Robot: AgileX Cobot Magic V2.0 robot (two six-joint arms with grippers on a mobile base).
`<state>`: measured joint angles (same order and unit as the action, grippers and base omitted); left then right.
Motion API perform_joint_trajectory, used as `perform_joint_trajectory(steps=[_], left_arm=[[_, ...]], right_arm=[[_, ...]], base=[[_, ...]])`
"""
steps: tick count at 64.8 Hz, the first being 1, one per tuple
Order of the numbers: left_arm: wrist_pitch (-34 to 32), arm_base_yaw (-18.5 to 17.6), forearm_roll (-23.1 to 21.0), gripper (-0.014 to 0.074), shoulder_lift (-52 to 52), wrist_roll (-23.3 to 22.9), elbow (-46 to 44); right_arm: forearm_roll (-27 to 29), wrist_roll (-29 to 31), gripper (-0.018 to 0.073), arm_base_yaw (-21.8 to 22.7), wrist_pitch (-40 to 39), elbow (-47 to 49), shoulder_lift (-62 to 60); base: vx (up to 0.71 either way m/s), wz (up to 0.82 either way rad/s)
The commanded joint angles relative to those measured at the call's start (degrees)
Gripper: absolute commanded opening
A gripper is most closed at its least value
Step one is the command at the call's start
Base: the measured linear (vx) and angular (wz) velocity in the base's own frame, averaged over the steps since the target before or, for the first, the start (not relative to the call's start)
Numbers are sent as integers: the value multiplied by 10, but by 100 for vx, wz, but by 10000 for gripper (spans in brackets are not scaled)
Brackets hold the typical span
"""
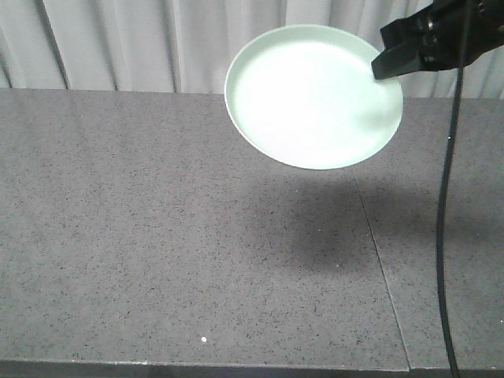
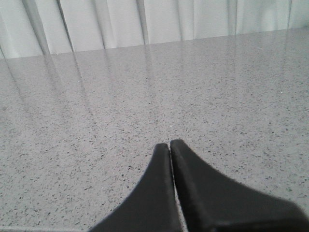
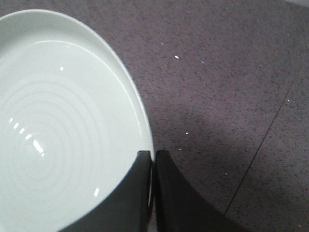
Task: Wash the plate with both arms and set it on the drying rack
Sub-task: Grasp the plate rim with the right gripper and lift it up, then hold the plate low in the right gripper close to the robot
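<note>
My right gripper [image 3: 153, 153] is clamped on the rim of the plate [image 1: 313, 96]; my left gripper [image 2: 170, 144] is pressed together on nothing.

On the right, one finger lies over the plate's inner face and the other sits outside the rim, with the edge nipped between them. The pale mint-green plate hangs clear of the grey speckled countertop [image 1: 157, 236], tilted so its hollow faces the front camera, and faint rings show on its inside. Its shadow [image 1: 331, 228] falls on the stone below, beside a thin seam [image 1: 382, 260]. A black cable [image 1: 449, 205] drops from my right arm. My left fingertips touch each other, low over bare counter, and a pale pleated curtain [image 1: 118, 43] hangs behind.
</note>
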<state>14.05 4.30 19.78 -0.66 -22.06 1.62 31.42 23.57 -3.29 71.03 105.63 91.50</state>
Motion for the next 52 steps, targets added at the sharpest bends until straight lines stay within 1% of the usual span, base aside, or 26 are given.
perform_joint_trajectory(steps=[1,15,31,41,46,52], left_arm=[[-36,0,3,-6,-9,-4,-16],[-36,0,3,-6,-9,-4,-16],[-36,0,3,-6,-9,-4,-16],[-36,0,3,-6,-9,-4,-16],[-36,0,3,-6,-9,-4,-16],[-36,0,3,-6,-9,-4,-16]], right_arm=[[39,7,-1,2,-28,-32,-96],[38,21,-1,2,-83,-213,-282],[35,16,-1,2,-155,-472,-505],[28,-15,-1,2,-206,-598,-648],[14,-36,-1,2,-222,-648,-699],[-15,-67,-1,2,-224,-683,-738]], base=[[0,0],[0,0],[0,0],[0,0],[0,0],[0,0]])
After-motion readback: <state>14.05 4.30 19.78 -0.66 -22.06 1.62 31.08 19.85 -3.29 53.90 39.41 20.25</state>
